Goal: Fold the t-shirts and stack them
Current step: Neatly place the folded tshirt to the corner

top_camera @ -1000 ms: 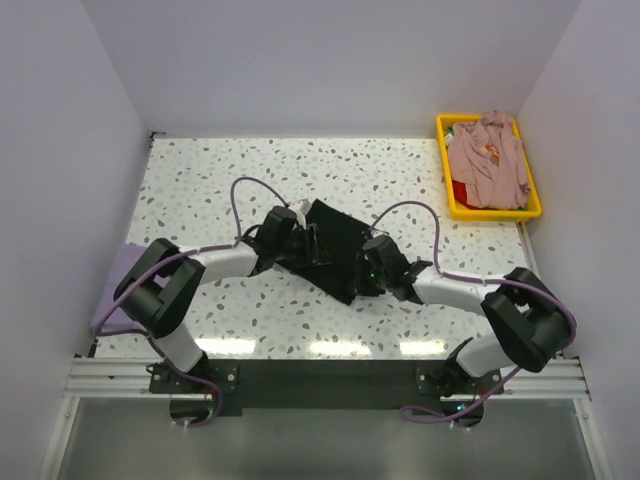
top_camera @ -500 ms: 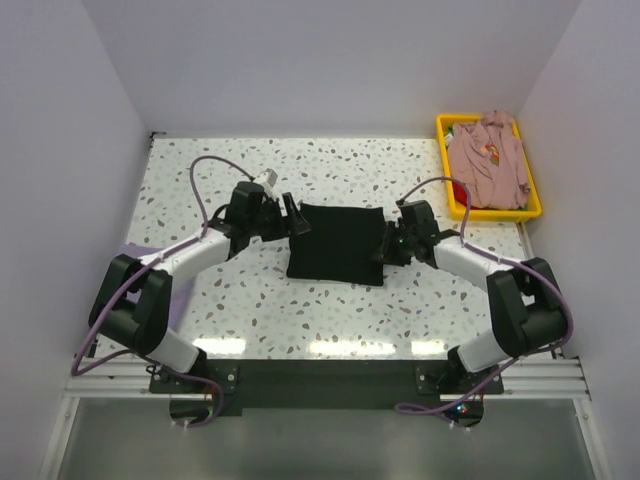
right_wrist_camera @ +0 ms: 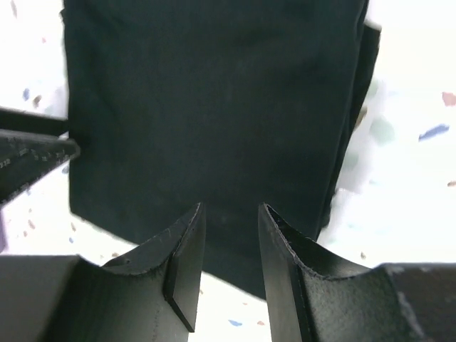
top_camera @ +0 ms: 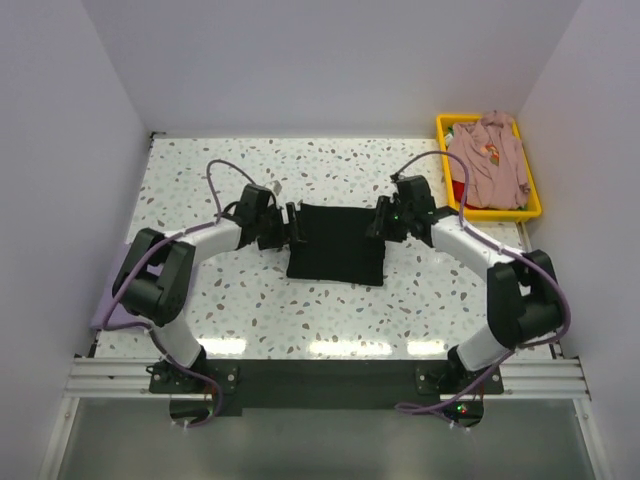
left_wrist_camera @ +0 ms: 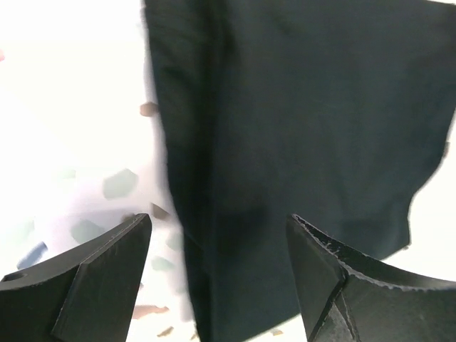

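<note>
The black t-shirt point(top_camera: 337, 245) lies flat in the middle of the table as a folded rectangle. My left gripper point(top_camera: 292, 226) is open at its upper left edge. In the left wrist view the black t-shirt point(left_wrist_camera: 299, 128) spreads below the wide-open left gripper point(left_wrist_camera: 217, 226), with nothing between the jaws. My right gripper point(top_camera: 380, 218) is open at the upper right edge. In the right wrist view the right gripper point(right_wrist_camera: 229, 217) hovers over the black t-shirt point(right_wrist_camera: 214, 100) with a narrower gap, empty. A lavender t-shirt point(top_camera: 118, 285) lies at the table's left edge. A dusty-pink t-shirt point(top_camera: 487, 165) lies in the bin.
A yellow bin point(top_camera: 495, 213) stands at the far right corner of the speckled table point(top_camera: 250, 310), with something red under the pink cloth. White walls close in the table on the left, back and right.
The black t-shirt was bunched and tilted between both grippers nearer the arms. It now lies flat and squared farther out, and both grippers have let go at its sides.
</note>
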Controlling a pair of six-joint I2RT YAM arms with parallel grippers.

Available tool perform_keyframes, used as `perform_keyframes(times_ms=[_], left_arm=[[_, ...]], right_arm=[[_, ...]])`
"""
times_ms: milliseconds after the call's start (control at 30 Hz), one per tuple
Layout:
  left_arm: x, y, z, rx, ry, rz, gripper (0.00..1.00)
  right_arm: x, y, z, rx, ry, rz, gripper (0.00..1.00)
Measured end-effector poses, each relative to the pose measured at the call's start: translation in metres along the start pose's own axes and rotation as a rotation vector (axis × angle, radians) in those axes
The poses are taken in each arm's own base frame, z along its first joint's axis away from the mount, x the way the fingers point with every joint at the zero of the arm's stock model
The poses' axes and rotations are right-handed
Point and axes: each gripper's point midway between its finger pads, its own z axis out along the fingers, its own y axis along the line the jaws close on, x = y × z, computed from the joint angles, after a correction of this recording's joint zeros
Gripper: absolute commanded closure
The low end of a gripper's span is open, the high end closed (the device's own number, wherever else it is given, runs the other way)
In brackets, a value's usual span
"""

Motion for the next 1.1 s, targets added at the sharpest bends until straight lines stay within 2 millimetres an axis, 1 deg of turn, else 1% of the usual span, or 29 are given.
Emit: perform_keyframes(times_ms=[100,133,233,333,400,567,733,833,933,967,1033,1067,1100], left_arm=[[0.004,0.011,0.013,-0.02,0.036,-0.009,0.2],[0.003,0.01,0.014,-0.012,0.041,-0.009,0.2],[-0.003,0.009,0.018,-0.008,0.038,-0.004,0.22],[-0.004,0.009,0.021,-0.005,0.043,-0.001,0.24],[-0.005,0.009,0.022,-0.004,0.044,-0.001,0.26],[-0.006,0.009,0.027,0.0,0.049,0.004,0.34],[-0.006,0.007,0.032,0.006,0.049,0.007,0.38],[-0.005,0.002,0.037,0.014,0.046,0.018,0.42],[-0.004,-0.006,0.044,0.021,0.04,0.026,0.55],[-0.003,-0.007,0.046,0.021,0.039,0.023,0.65],[0.0,-0.008,0.049,0.015,0.041,0.009,0.73],[0.001,-0.009,0.05,0.013,0.044,0.003,0.82],[0.002,-0.011,0.051,0.013,0.045,-0.002,0.87]], right_arm=[[-0.005,-0.007,0.019,0.042,0.017,-0.003,0.61],[-0.004,-0.013,0.025,0.066,0.027,-0.004,0.62],[0.007,-0.032,0.043,0.135,0.073,-0.004,0.66],[0.018,-0.048,0.056,0.191,0.116,-0.001,0.67],[0.011,-0.05,0.058,0.199,0.104,-0.001,0.68],[0.007,-0.053,0.06,0.21,0.103,0.005,0.68],[0.002,-0.053,0.064,0.211,0.102,0.009,0.68],[-0.001,-0.052,0.066,0.207,0.102,0.012,0.68],[-0.002,-0.05,0.068,0.197,0.105,0.014,0.68],[-0.002,-0.05,0.068,0.195,0.106,0.015,0.68],[-0.003,-0.049,0.069,0.191,0.108,0.016,0.68],[-0.004,-0.049,0.069,0.189,0.108,0.017,0.68],[-0.004,-0.048,0.07,0.188,0.108,0.017,0.68]])
